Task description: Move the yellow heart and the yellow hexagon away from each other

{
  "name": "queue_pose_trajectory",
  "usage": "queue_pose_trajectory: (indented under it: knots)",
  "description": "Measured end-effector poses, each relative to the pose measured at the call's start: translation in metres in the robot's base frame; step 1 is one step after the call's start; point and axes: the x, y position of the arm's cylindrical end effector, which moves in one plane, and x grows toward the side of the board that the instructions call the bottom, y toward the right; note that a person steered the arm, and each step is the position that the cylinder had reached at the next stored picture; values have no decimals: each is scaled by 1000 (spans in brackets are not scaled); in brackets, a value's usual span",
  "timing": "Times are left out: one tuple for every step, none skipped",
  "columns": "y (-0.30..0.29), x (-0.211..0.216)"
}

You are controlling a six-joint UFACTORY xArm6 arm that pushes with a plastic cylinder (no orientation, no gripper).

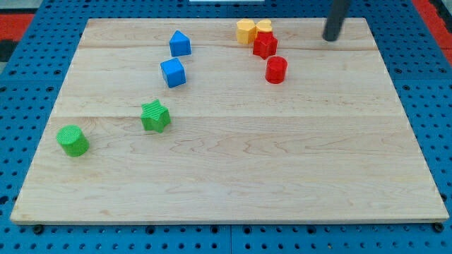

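Two yellow blocks sit touching at the view's top edge of the wooden board. The left one (245,31) looks like the hexagon. The right one (264,28) looks like the heart, partly hidden by a red star-like block (265,46) pressed against its lower side. My tip (330,38) is to the right of the yellow pair, apart from them, touching no block.
A red cylinder (276,70) lies below the red star. Two blue blocks (180,44) (173,73) sit at upper left. A green star (155,116) and a green cylinder (73,140) lie at lower left. The board's top edge (212,20) runs just behind the yellows.
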Motion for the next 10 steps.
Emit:
queue_pose_trajectory:
  knots:
    - [-43, -9]
    - [-55, -10]
    - [-62, -10]
    - [-77, -10]
    - [-103, -10]
    - [-113, -10]
    - [-110, -20]
    - [-108, -47]
    - [-136, -43]
    - [-168, -39]
